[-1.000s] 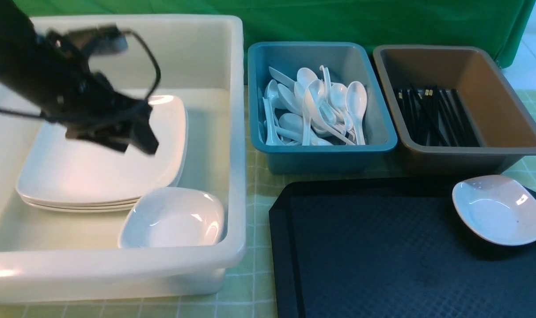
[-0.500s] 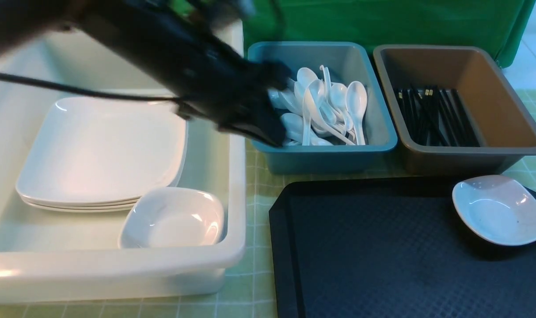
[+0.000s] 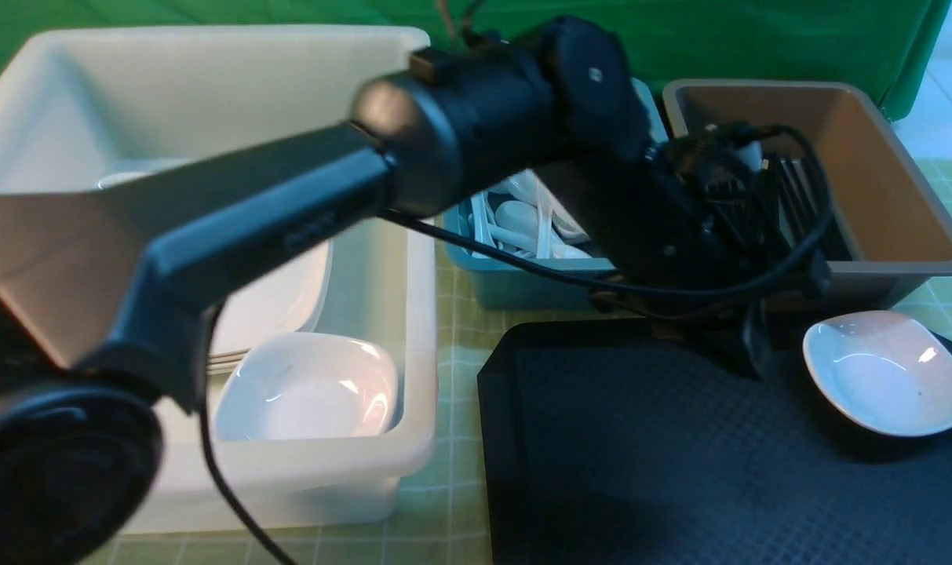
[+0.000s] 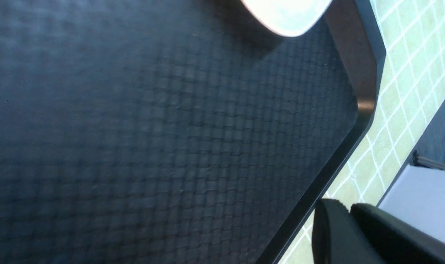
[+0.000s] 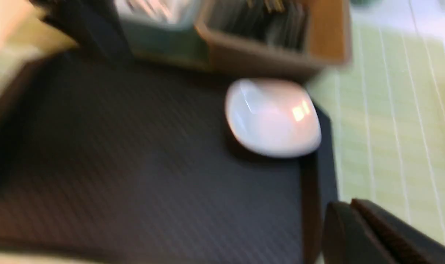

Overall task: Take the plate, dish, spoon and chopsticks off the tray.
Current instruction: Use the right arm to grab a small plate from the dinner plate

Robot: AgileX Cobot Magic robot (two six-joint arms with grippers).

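Judging the hazards first: the left gripper (image 3: 746,349) hangs over the far edge of the tray (image 3: 640,455), centre right in the front view, near the dish (image 3: 888,373), with its fingers together and nothing between them. Going in like that, it would shove the glossy dish instead of gripping it. The dish sits in the tray's far right corner, close against the raised rim, so a push could send it over onto the green cloth (image 3: 452,502); whether it rests on the rim cannot be told. The right gripper (image 5: 354,227) is also closed and empty, and its camera looks at the same dish, so the two arms may crowd each other. A loose cable (image 3: 797,267) loops just in front of the brown tub (image 3: 899,196) and could catch its wall. For room, the tray's centre and lower part are bare and offer a low approach from the left of the frame. Behind the dish the brown tub stands close. A carry to the white tub (image 3: 413,314) at left must clear that tub's tall wall.
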